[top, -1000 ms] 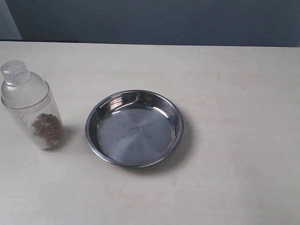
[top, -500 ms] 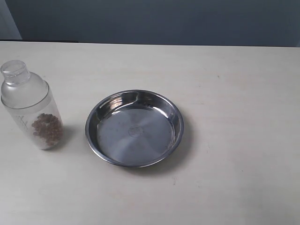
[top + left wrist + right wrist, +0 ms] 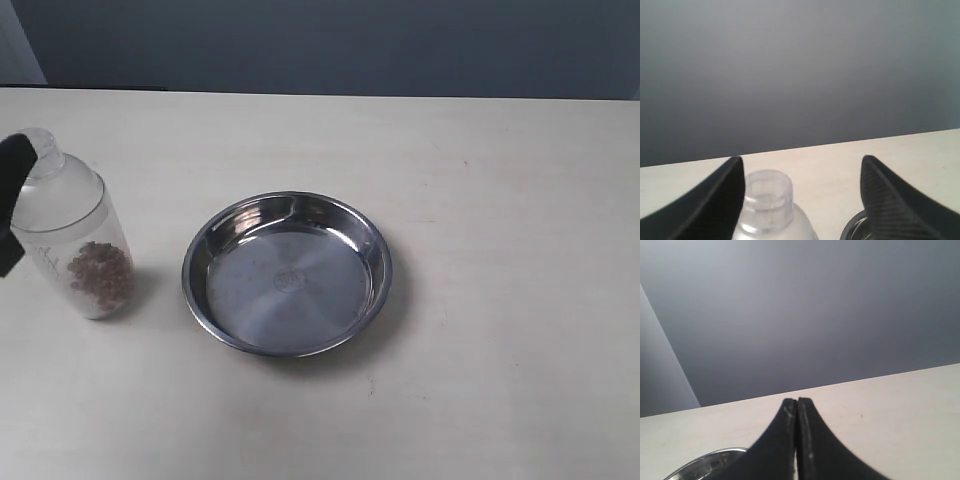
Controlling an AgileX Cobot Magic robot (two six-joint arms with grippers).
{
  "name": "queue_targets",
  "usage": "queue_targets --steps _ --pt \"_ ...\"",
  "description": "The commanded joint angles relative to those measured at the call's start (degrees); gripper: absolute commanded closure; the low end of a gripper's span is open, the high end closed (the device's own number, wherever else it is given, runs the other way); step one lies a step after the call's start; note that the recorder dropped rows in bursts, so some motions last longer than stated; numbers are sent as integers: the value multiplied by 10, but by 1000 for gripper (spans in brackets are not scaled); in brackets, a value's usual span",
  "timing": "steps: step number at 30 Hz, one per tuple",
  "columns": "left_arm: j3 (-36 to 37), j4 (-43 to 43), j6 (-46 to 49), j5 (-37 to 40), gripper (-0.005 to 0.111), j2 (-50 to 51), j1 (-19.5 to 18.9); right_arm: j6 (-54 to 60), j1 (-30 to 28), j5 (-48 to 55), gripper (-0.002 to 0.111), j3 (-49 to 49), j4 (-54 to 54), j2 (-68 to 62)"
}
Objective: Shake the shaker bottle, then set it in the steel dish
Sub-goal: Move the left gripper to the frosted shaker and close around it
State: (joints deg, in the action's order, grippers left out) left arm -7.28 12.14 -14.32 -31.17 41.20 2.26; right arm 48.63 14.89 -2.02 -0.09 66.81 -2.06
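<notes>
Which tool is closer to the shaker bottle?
Left. The left tool is open just short of the cap of the shaker bottle; the right tool is shut, outside the exterior view, seeing only the steel dish.

A pale cream desk (image 3: 500, 300) fills most of the exterior view, its matte top marked by a few small dark specks and faint scuffs. Its far edge runs straight across the upper part of the view and meets a plain, dark blue-grey wall (image 3: 350, 45). At the far left a lighter grey panel (image 3: 18, 50) slants up beside that wall. The light is soft and even, leaving only faint shadows on the desk.
</notes>
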Motion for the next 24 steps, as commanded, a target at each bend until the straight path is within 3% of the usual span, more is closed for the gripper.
queue_targets --steps 1,6,11,16,21,24 --pt "73 -37 61 -113 44 2 -1 2 -1 0 109 1 -1 2" --pt "73 -44 89 -72 29 3 -1 2 -1 -2 109 1 -1 2" --pt "73 -70 69 -83 1 12 -1 2 -1 -1 109 1 -1 2" --pt "73 -85 29 -139 1 43 -1 2 -1 -1 109 1 -1 2" --pt "16 -74 66 -118 1 97 -1 2 -1 -1 109 1 -1 2" --pt "-15 -65 82 -147 1 151 -1 2 -1 -1 109 1 -1 2"
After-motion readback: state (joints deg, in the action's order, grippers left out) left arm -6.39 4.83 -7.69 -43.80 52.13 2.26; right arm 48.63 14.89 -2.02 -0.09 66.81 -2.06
